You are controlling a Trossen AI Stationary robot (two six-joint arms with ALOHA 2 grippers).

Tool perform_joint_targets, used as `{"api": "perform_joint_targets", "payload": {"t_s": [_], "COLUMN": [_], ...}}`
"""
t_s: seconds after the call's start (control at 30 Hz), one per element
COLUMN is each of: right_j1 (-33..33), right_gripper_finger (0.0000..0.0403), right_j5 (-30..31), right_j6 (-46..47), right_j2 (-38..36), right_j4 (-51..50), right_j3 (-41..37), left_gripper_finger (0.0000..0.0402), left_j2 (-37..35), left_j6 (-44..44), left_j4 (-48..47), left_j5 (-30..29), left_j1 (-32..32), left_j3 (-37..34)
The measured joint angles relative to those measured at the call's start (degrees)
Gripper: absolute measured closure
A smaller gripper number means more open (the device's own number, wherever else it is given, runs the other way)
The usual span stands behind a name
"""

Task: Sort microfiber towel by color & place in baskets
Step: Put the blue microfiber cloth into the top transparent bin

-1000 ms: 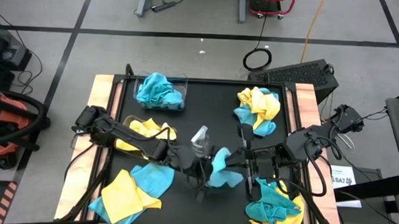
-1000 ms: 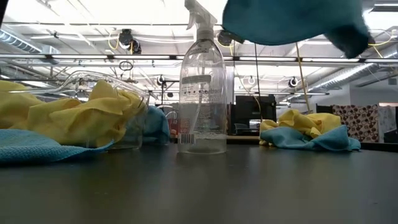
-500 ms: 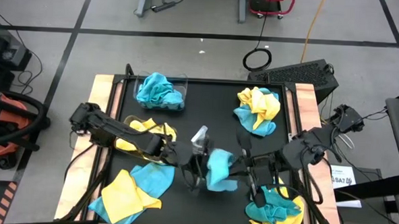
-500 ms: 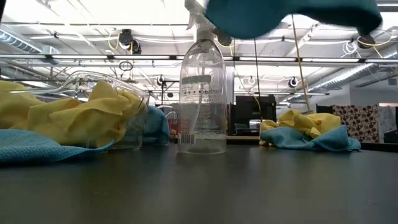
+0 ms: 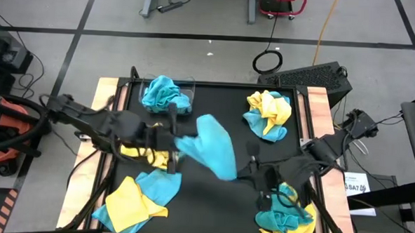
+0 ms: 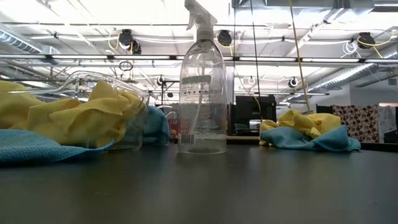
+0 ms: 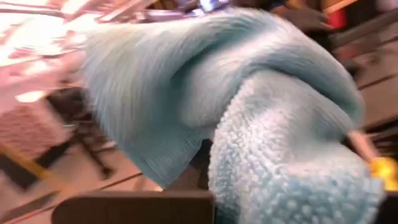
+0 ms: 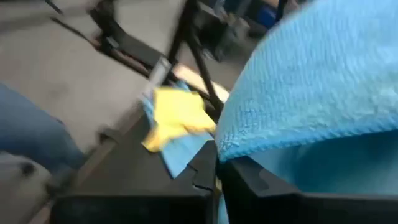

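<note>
You're working in a lab or industrial test space — look at the low view: open ceiling with exposed pipes [image 6: 186,57], hanging cables [image 6: 255,50] and bright strip lights [image 6: 93,12] across the upper frame. In the high view, a taped concrete floor [image 5: 196,46] surrounds the black table [image 5: 215,103] — cords and a coiled cable [image 5: 267,61] lie at upper centre.
</note>
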Motion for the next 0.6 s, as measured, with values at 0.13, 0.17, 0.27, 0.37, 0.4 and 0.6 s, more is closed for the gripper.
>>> {"api": "perform_joint_targets", "payload": {"t_s": [0.13,0.17,0.27,0.37,0.4,0.6], "right_j1": [-0.3,-0.3,-0.8,-0.8,-0.8,0.1], "right_gripper_finger": [0.0316,0.0293,0.0227,0.0174,0.0162,0.0139], "right_j5": [5.0,6.0,9.1,10.2,10.2,10.2], "right_j6": [1.9,2.7,4.6,7.8,9.1,15.5], "right_j2": [1.5,2.0,2.8,2.8,2.8,3.0], "right_j4": [-4.8,-5.6,-7.2,-8.6,-9.0,-13.6], "right_j3": [0.0,0.0,0.0,0.0,0.0,0.0], "left_gripper_finger": [0.04,0.04,0.0401,0.0401,0.0401,0.0401], "left_j2": [-2.9,-3.4,-4.4,-4.6,-4.8,-4.9], "left_j6": [3.4,4.1,4.6,4.5,4.1,-0.5], "left_j4": [-0.3,-0.3,-3.6,-8.6,-10.7,-21.0], "left_j5": [-5.9,-7.0,-11.7,-16.9,-18.5,-19.9], "left_j1": [0.4,0.7,2.2,5.2,6.2,14.7], "left_j3": [0.0,0.1,0.1,0.1,0.1,0.0]}}
